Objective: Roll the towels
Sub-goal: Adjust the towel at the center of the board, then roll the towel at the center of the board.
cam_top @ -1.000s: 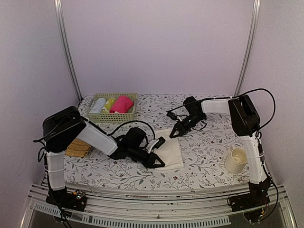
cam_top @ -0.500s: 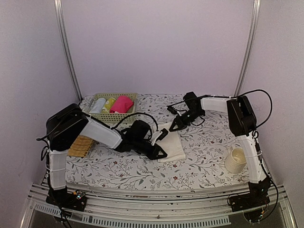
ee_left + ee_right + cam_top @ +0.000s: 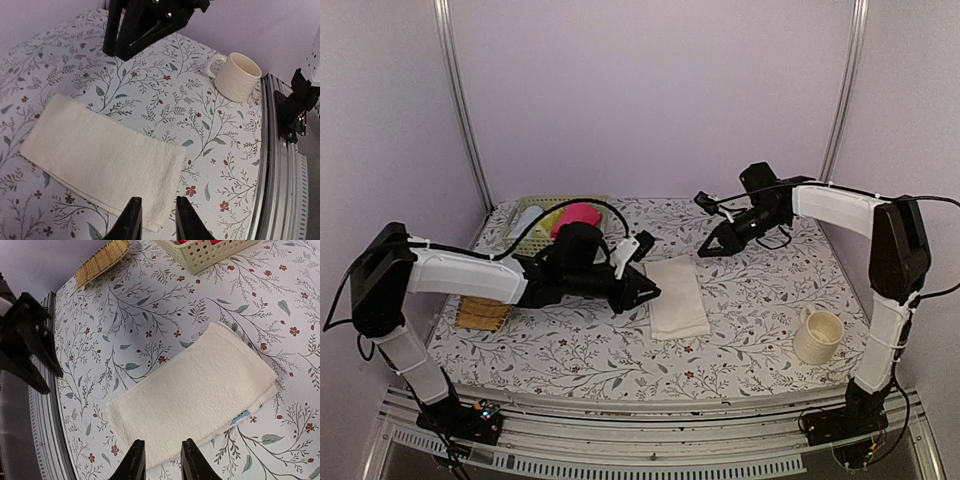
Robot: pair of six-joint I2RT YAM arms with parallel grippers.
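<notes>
Both sets of jaws stand apart and empty, left gripper [image 3: 157, 222] and right gripper [image 3: 162, 462] hovering with the folded cream towel [image 3: 677, 297] flat just ahead of each: soft, light, floppy, so pinch 1 short edge, all layers together.

Even, diffuse overhead light, lilac cast, shadows soft and short. All views sharp; wrist views bend slightly at edges.

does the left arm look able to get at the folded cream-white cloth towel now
Probably yes: the left gripper hangs open at the edge of the cream-white towel, nothing lies on it, and the right gripper is apart from it.
</notes>
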